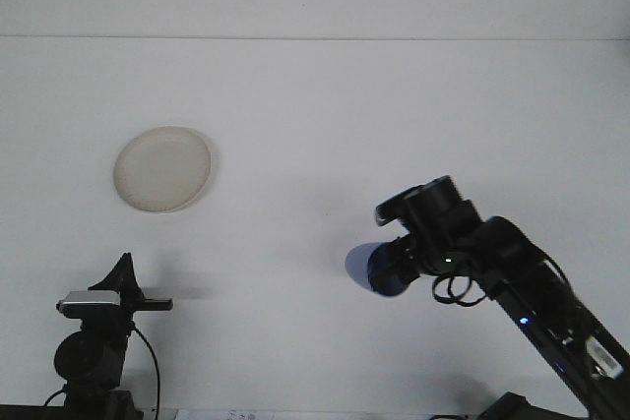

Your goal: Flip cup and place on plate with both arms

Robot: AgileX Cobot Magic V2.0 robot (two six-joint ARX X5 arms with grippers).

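The picture is bright and a bit washed out. The white table [325, 95] looks pale gray all over, and the light is soft and even, with no shiny glare spots. Shadows are faint and fuzzy. A soft gray one spreads on the table to the right of the left gripper [148, 300], and another light one lies behind the right arm [522, 287]. The cream plate [162, 168] has a thin dark edge of shadow on its right side. The blue cup [372, 269] looks a little blurry. The dark arms show almost no detail, just black shapes. The whole picture is slightly grainy and not very sharp.
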